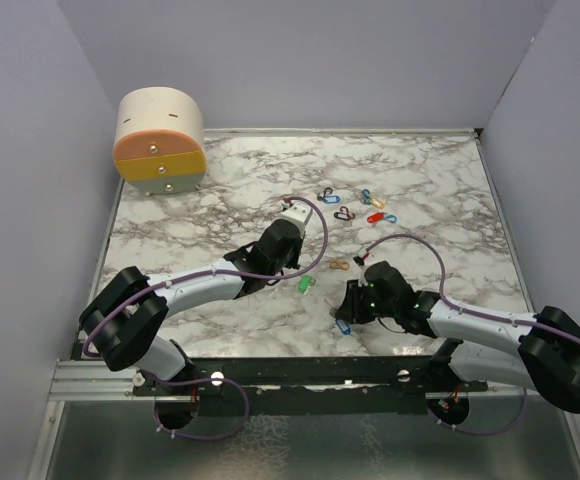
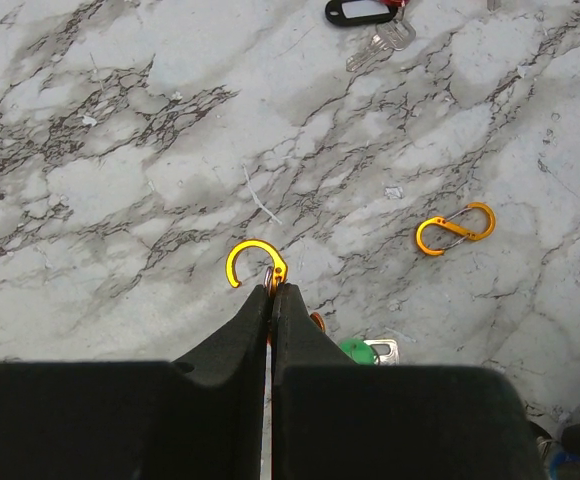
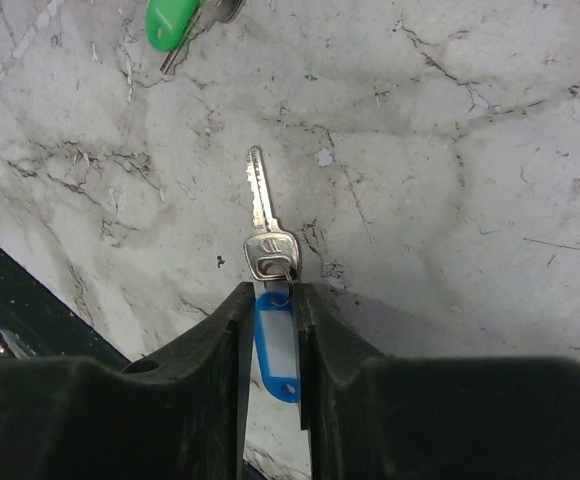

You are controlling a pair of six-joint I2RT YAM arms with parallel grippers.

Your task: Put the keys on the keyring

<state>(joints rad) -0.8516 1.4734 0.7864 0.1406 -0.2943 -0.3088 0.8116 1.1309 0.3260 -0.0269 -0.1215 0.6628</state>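
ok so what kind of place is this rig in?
Probably an enclosed lab test cell: plain lavender walls around a marble-patterned tabletop, a mounting rail at its near edge, and tagged keys laid out as props.

white marble table (image 3: 470,150) with grey veins; blue-tagged silver key (image 3: 273,340); green-tagged key (image 3: 175,20); orange clip (image 2: 253,260).

A robotics lab cell: plain walls (image 1: 300,60) enclose a marble-patterned table (image 1: 440,190) with arms (image 1: 200,285) bolted on.
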